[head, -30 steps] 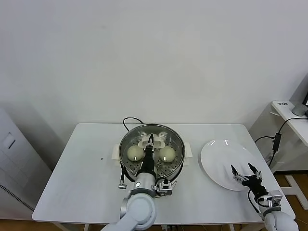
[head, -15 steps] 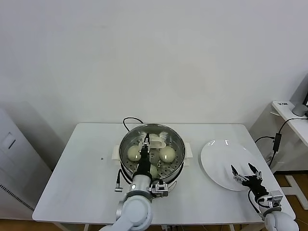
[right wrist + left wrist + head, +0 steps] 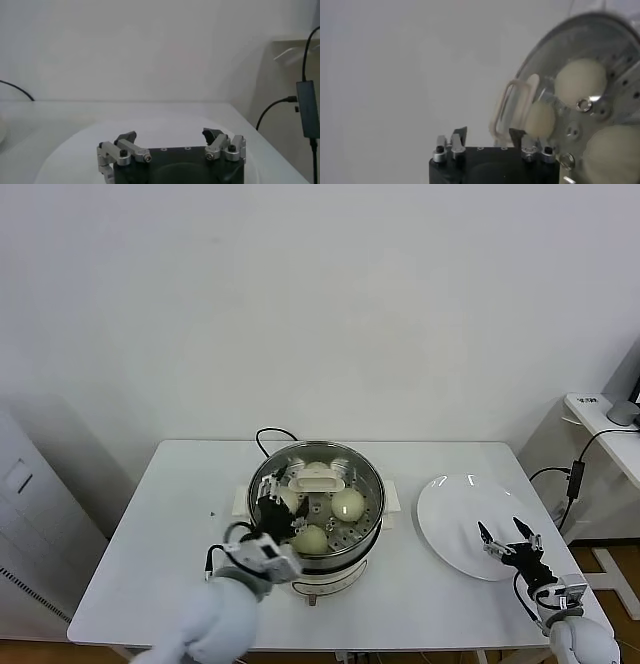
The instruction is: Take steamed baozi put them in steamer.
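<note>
The steel steamer [image 3: 371,484] stands mid-table with four steamed baozi on its perforated tray, under a glass lid. One baozi [image 3: 347,504] lies at the right, one [image 3: 311,539] at the front, one at the far side, and one [image 3: 294,502] at the left, partly behind my left gripper. My left gripper [image 3: 275,490] hangs open and empty over the steamer's left rim. In the left wrist view the left gripper [image 3: 488,137] holds nothing, and the baozi [image 3: 583,75] lie beyond it in the steamer [image 3: 580,30]. My right gripper [image 3: 505,537] [image 3: 170,136] stands open over the white plate [image 3: 455,504].
A cream-white handle [image 3: 318,477] sits on top of the steamer's glass lid. A black cord [image 3: 270,434] runs behind the steamer on the white table [image 3: 170,524]. A side table [image 3: 600,409] with a hanging cable stands at the right, a grey cabinet [image 3: 25,514] at the left.
My left gripper opened and let the lid's handle go over the middle of the steamer, then drew back toward the left rim. The right gripper barely moved.
</note>
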Robot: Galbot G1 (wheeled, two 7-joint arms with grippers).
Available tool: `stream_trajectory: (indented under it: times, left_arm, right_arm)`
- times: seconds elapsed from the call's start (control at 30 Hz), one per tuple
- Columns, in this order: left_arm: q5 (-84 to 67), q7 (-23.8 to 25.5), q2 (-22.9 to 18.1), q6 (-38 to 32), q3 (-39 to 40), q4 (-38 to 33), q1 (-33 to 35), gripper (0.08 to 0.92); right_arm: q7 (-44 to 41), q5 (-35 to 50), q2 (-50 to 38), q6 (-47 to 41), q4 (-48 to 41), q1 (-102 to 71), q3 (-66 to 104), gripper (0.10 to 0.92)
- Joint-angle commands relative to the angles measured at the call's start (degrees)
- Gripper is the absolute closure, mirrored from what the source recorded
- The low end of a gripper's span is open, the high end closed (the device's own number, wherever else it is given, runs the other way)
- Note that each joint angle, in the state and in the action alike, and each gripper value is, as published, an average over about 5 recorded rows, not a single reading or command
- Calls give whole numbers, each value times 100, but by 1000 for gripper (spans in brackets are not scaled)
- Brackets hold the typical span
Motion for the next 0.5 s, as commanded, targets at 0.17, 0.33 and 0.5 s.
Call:
stream_trajectory:
  times: [0.17,0.33,0.5]
  left_arm:
    - [-9837,-1039,8,-1990,-3992,-785,685,179]
    - [-10011,-1374,-55,-1925,-4725,-326,1104,177]
    - [-8302,-1425,-48,-2274,-4711,539,1380,177]
  right_arm:
    - [308,322,-67,-202,223,246,-300,203]
    - [536,189,-102,-273,352,323,-378,203]
    - [613,134,-125,-291,590,241,-344,203]
